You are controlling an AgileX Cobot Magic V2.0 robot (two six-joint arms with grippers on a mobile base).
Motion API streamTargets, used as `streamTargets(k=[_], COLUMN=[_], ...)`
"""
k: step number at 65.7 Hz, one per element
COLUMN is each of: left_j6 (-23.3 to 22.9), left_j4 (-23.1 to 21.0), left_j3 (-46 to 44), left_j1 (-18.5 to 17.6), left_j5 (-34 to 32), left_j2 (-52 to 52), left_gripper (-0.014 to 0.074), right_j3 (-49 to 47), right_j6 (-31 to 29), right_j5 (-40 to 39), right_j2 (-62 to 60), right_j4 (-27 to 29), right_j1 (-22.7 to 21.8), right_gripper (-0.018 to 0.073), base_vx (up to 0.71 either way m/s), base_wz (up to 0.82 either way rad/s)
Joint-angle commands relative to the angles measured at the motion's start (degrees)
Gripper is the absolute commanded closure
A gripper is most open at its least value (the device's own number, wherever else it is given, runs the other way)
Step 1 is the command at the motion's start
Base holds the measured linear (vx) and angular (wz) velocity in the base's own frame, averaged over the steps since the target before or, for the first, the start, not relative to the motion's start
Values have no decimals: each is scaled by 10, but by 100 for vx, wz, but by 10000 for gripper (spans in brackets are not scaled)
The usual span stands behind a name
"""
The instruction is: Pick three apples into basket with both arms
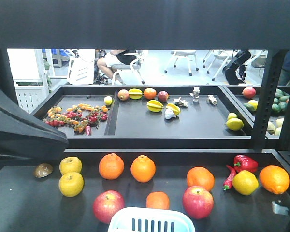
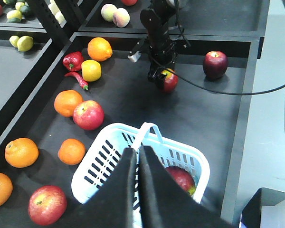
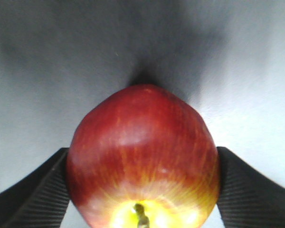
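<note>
Within right gripper, red apple

Black shelf tray, raised rim, matte floor. Lying on it:
- pale blue basket at the near edge
- two red apples, one either side of it
- dark red apple far right, well apart
- red-yellow apple, contact with the floor unclear
- two yellow apples at left, close together
- brown nut-like piece near them
- five oranges
- lemon just beside red pepper and red chilli

Rear tray, divided: star fruit and garlic in the middle compartment, heap of small mixed produce in the left
</note>
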Motion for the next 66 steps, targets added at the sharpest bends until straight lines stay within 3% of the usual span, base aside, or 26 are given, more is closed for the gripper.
streamTargets(k=[1,25,36,44,55,66], left_j6=[-6,-6,-6,-6,-6,-6], left_j4=[-18,-18,-18,-18,-18,-18], left_j3=[-16,-16,-16,-16,-16,-16], left_j1=[-5,-5,-5,-5,-5,-5], left_j5=[-19,-19,-19,-19,-19,-19], left_j2=[-10,-10,-10,-10,-10,-10], left_gripper=[604,604,604,604,604,604], right_j3=[-14,-14,-14,-14,-14,-12], right_j6=[-22,-41,-34,-26,-19,8], right_j5=[-2,43,115,161,194,231], right_j2=[-69,-238,-306,-362,-435,-469], right_j4=[7,22,29,66,106,123], right_j1=[5,68,105,129,181,265], right_gripper=[267,267,267,267,267,267], base_vx=[0,0,0,0,0,0], base_wz=[0,0,0,0,0,0])
